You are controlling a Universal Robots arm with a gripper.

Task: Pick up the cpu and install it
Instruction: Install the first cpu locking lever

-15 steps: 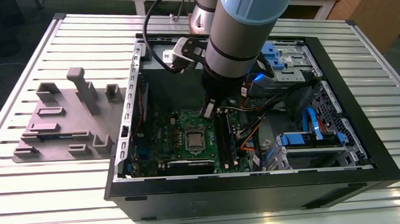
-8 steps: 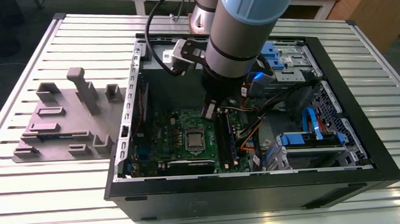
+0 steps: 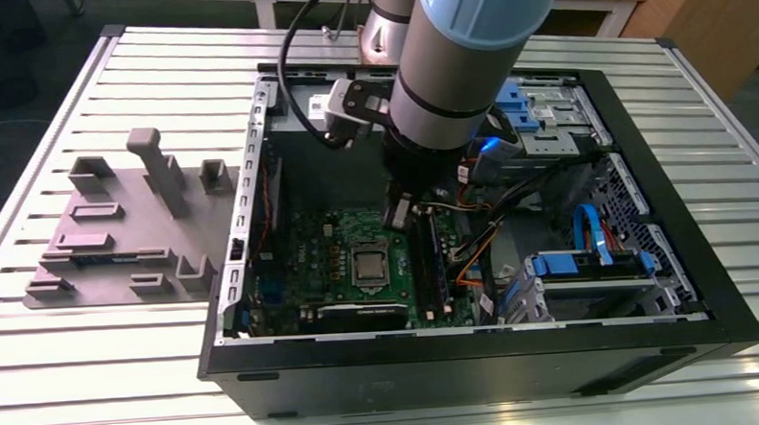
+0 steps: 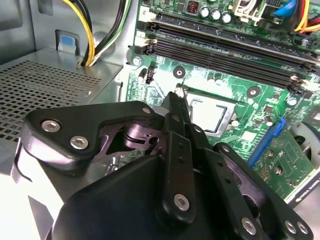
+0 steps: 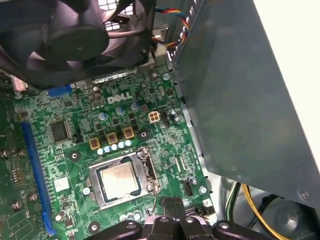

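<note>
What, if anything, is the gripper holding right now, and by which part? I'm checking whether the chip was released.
Nothing. The gripper is shut and empty, just beside the socket; the square silver-topped cpu lies flat in the green motherboard's socket, untouched.

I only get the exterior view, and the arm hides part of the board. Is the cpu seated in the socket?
Observer: Yes. In the first wrist view the cpu lies flat inside the socket frame.
Operator: Is the claw on it?
Observer: No. In the second wrist view the claw points at the socket's corner, beside the cpu rather than over it.
Operator: Anything lying on the chip?
Observer: Nothing. Its metal top is bare in both wrist views.
</note>
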